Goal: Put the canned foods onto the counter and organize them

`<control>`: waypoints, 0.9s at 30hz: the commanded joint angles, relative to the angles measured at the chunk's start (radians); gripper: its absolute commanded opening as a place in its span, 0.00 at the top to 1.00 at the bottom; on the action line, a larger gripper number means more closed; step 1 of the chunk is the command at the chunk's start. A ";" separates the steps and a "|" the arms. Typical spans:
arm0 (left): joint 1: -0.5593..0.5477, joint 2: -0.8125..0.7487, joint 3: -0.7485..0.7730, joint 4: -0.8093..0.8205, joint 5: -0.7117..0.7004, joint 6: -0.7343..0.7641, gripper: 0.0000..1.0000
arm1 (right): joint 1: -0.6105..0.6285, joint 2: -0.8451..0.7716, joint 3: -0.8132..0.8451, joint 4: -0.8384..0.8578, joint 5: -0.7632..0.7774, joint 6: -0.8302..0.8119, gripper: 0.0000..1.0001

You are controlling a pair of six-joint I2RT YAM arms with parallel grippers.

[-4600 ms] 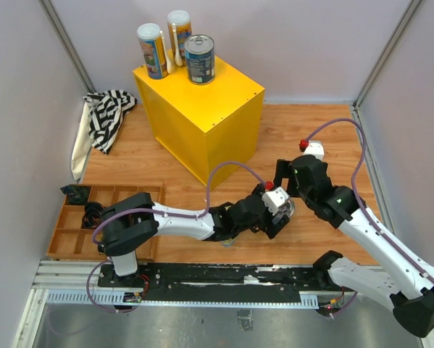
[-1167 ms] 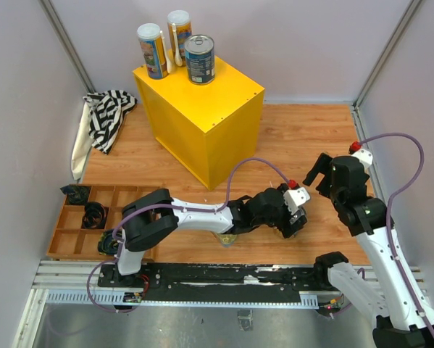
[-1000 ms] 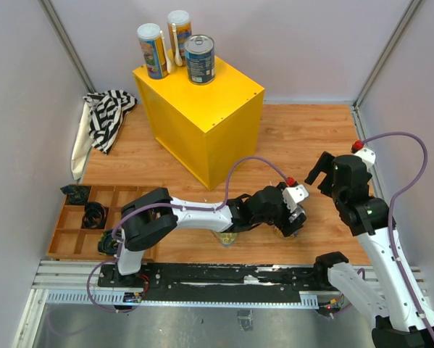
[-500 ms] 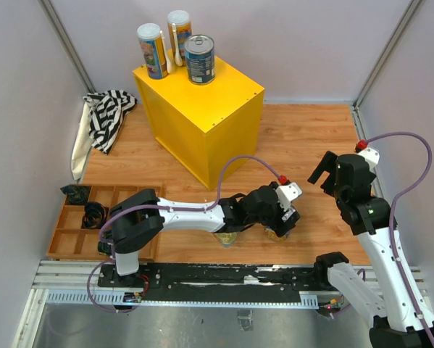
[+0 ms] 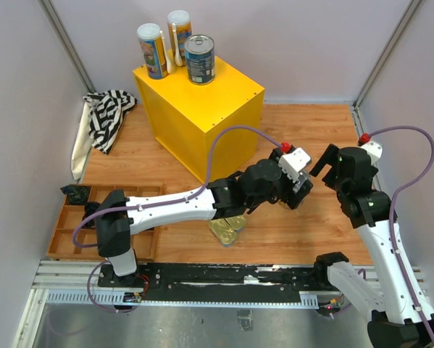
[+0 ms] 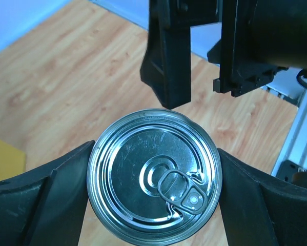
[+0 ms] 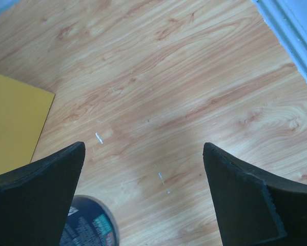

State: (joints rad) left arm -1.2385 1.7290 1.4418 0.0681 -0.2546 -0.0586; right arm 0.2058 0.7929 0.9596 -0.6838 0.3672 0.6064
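- silver-topped can (image 6: pixel 153 177) sits upright between the fingers of the left claw (image 6: pixel 154 156), pull-tab lid facing the left wrist camera
- left claw clamped on it, one black finger (image 6: pixel 45 195) pressed on each side of the can wall
- held can is out over the wooden surface (image 5: pixel 303 127), to the right of the yellow surface (image 5: pixel 224 90) and not on it; its base is lifted clear of the wood
- right claw (image 7: pixel 144 148) faces the held can from the far side, its fingers wide apart with nothing between them
- in the left wrist view one right claw finger (image 6: pixel 168 56) hangs just past the can's far rim, near it; contact cannot be told
- gold tin (image 5: pixel 227 229) lies flat on the wooden surface, partly under the left arm, in front of the yellow surface
- on the yellow surface, far back corner: tall white-lidded can (image 5: pixel 152 49), second tall can (image 5: pixel 179 32), blue-labelled can (image 5: pixel 200 59), all upright and close together
- rest of the yellow top is bare; its near corner shows at the left edge of the right wrist view
- striped cloth (image 5: pixel 108 114) bunched on the wooden surface to the left of the yellow surface, against the wall
- wooden tray (image 5: pixel 53 243) at near left beside the left arm base, with small black items (image 5: pixel 93 214) in its compartments
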 commanded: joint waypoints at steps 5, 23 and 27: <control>-0.002 -0.078 0.272 -0.004 -0.159 0.096 1.00 | -0.049 0.049 0.035 0.057 0.015 -0.027 0.02; 0.004 -0.020 0.657 -0.187 -0.413 0.243 1.00 | -0.086 0.185 0.098 0.148 0.004 -0.017 0.02; 0.038 -0.016 0.722 -0.227 -0.500 0.276 1.00 | -0.100 0.218 0.109 0.166 -0.010 -0.007 0.02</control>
State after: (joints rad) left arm -1.2327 1.7485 2.0338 -0.2821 -0.6258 0.1455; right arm 0.1291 0.9897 1.0252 -0.5533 0.3656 0.5804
